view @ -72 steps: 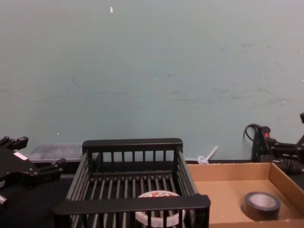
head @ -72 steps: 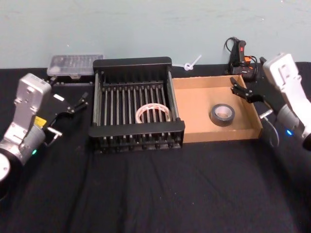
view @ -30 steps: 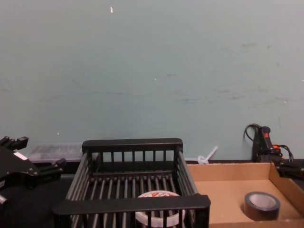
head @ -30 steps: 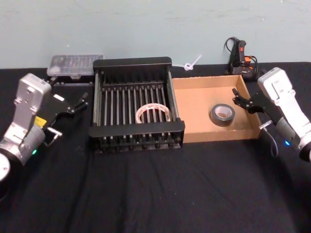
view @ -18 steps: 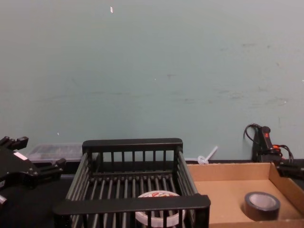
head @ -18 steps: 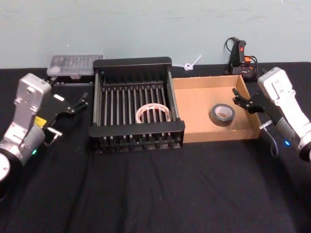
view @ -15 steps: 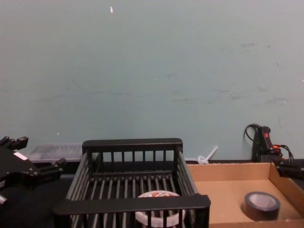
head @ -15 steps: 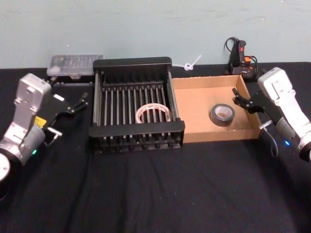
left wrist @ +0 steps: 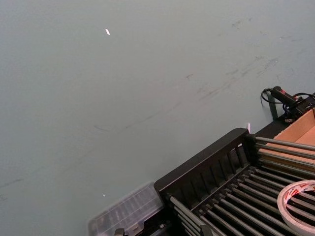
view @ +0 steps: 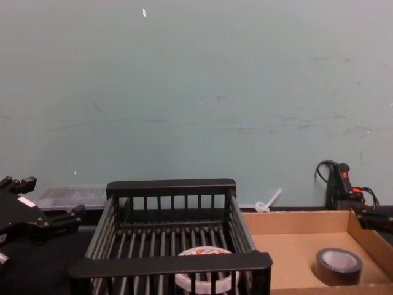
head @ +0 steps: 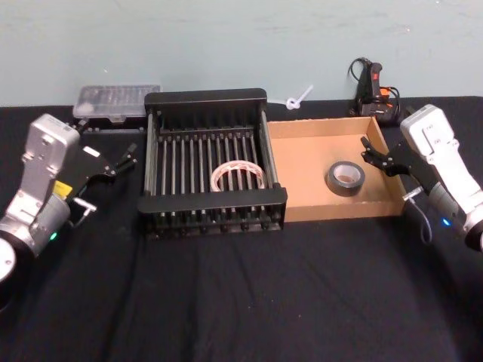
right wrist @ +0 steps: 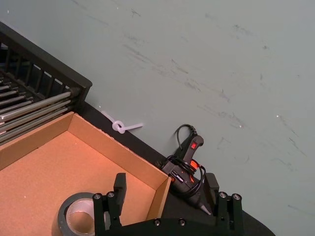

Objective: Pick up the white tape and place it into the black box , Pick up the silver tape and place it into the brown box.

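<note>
Looks like a workshop or lab: scuffed teal painted wall [head: 226, 38], black-clothed bench [head: 241, 302], black glue gun [head: 371, 87] upper right.

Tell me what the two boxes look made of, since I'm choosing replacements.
The black box looks like plastic end frames joined by shiny grey metal rods, with thick rims and barred sides and floor. The brown box looks like plain cardboard: tan, dull, thin low walls with raw cut edges. None of these materials can be confirmed by sight alone.
</note>
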Available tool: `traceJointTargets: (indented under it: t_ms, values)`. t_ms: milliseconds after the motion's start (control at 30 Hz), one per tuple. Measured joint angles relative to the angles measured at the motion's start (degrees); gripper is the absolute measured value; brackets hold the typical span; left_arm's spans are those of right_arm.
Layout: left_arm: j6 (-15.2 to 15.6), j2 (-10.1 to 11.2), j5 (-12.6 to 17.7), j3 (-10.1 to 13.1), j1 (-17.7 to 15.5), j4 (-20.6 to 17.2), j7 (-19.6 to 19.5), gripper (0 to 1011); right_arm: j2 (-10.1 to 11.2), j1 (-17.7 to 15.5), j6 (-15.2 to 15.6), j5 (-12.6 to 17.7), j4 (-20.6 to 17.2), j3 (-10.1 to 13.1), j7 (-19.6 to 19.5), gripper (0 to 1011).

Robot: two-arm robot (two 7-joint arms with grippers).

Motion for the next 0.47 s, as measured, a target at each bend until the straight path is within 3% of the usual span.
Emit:
traceJointTargets:
  t_ms: [467]
  values:
    - [0.0,0.0,0.0,0.0,0.0,0.0,0.0,1001,0.0,0.0,0.0,0.0,0.0,0.0,0.0,1002]
